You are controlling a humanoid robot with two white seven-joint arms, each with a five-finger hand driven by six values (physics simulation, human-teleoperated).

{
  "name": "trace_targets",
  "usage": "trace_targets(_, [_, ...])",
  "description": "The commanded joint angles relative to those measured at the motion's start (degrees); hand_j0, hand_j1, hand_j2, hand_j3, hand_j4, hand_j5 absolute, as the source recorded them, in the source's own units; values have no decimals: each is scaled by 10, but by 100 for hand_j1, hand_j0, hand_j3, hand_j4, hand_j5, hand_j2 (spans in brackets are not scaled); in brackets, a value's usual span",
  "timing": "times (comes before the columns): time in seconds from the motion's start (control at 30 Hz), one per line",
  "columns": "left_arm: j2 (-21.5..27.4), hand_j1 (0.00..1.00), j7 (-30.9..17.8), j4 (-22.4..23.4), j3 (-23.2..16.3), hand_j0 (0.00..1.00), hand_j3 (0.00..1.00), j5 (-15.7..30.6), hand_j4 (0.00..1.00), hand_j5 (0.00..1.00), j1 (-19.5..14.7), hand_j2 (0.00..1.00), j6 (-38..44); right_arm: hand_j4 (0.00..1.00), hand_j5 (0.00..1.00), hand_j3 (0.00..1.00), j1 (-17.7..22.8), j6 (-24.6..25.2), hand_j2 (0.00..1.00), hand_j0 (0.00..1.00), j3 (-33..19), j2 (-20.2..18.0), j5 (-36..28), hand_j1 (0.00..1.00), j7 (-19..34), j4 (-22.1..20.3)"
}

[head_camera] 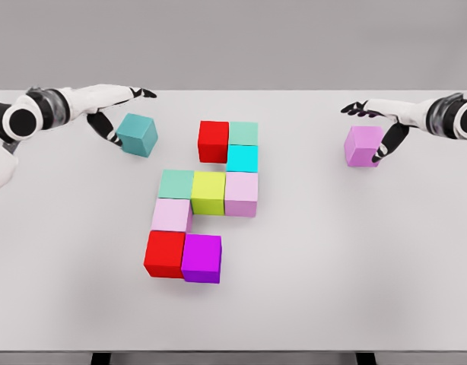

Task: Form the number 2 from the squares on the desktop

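Reaching in from the upper left of the frame, left hand [115,114] with fingers spread, dark fingertips fanned above and beside the teal cube [138,134], thumb side close against its left face, contact impossible to confirm. Lying tilted on the pale grey desktop [332,258], that cube, matte and sharp-edged, well apart from the cluster at centre.

Standing at centre frame, nine smooth, solid-coloured cubes packed face to face: red cube [214,141] and mint cube [243,133] along the top, cyan cube [242,158] beneath the mint one; below, a row of pale green cube [176,184], yellow-green cube [208,192] and lilac cube [242,194]; further down, pale pink cube [171,214] under the row's left end; at the bottom, second red cube [164,253] beside purple cube [201,258].

Entering from the upper right, right hand [379,125] with fingers splayed, curving over the top and right side of the violet cube [363,146], grip not closed, touching or not unclear. Glossy white arm shells, black joints at both wrists.
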Motion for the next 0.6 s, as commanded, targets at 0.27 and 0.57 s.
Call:
trace_targets(0.27, [-9,100,0,29,-35,100,100,-17,100,100,-4,100,1,100,100,100,0,-18,100,100,7,24,1,100,0,35])
trace_targets(0.57, [-33,100,0,65,-35,100,100,-33,100,100,-21,100,1,99,99,99,-1,-37,99,99,8,39,19,99,0,85])
